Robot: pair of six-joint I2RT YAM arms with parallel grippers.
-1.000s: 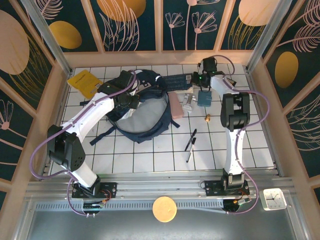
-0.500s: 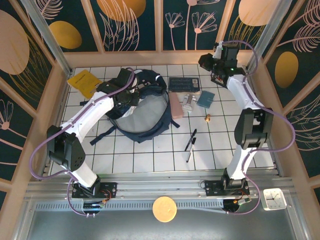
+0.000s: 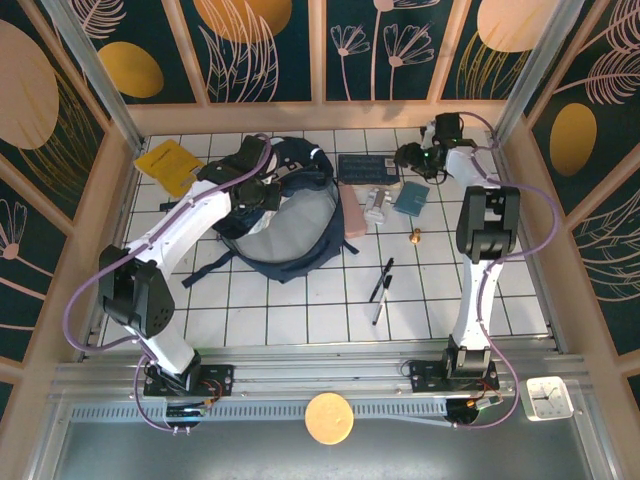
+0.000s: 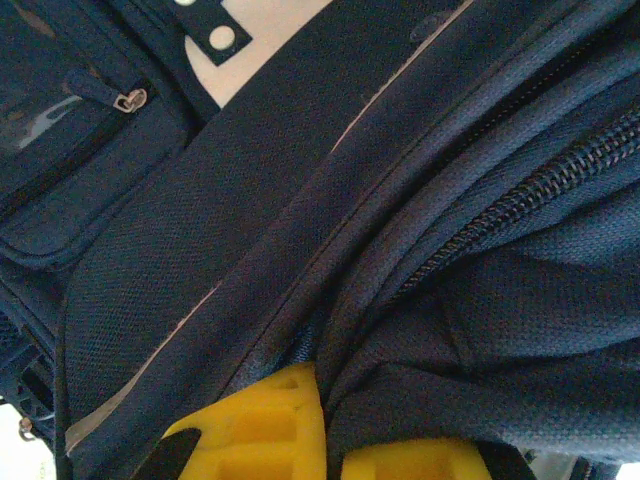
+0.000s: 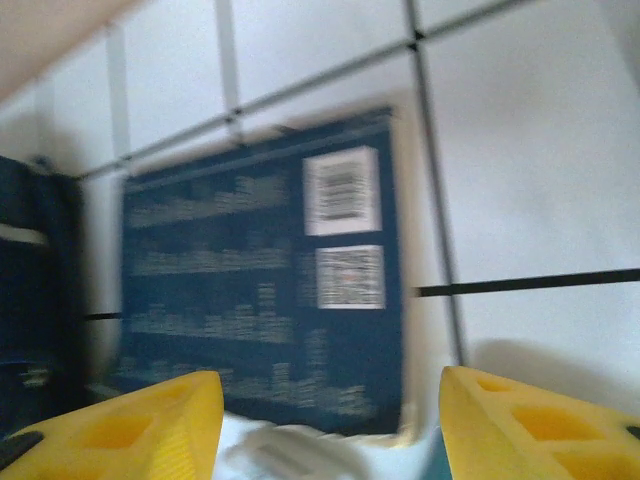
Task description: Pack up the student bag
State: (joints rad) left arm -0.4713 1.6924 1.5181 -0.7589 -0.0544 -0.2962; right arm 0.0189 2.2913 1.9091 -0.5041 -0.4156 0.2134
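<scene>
The student bag [image 3: 283, 232] lay on the white tiled table [image 3: 300, 320], its main compartment spread wide so that the pale grey lining faced upward. From above, nothing could be made out inside that compartment, and in the left wrist view the front pocket's zip looked drawn shut, so packing seemed barely begun, if begun at all. The left gripper [image 4: 325, 430] sat at the bag's far rim with its yellow fingers [image 4: 262, 428] pinched together on a fold of the navy fabric beside the zipper, apparently holding the mouth open. Everything that might go in was outside the bag. A pink case [image 3: 350, 210] lay touching its right edge. Farther right were a small grey object [image 3: 377, 203], a teal booklet [image 3: 411, 197] and a little brass piece [image 3: 415, 236]. Two pens [image 3: 382, 288] lay to the bag's near right, and a yellow folder [image 3: 170, 165] at its far left. A dark blue book [image 5: 260, 290] rested just off the bag's far-right corner. The right gripper [image 5: 330, 400] hung over that book with its jaws apart and nothing between them. By my judgement all of the loading remained, the book likely first.
</scene>
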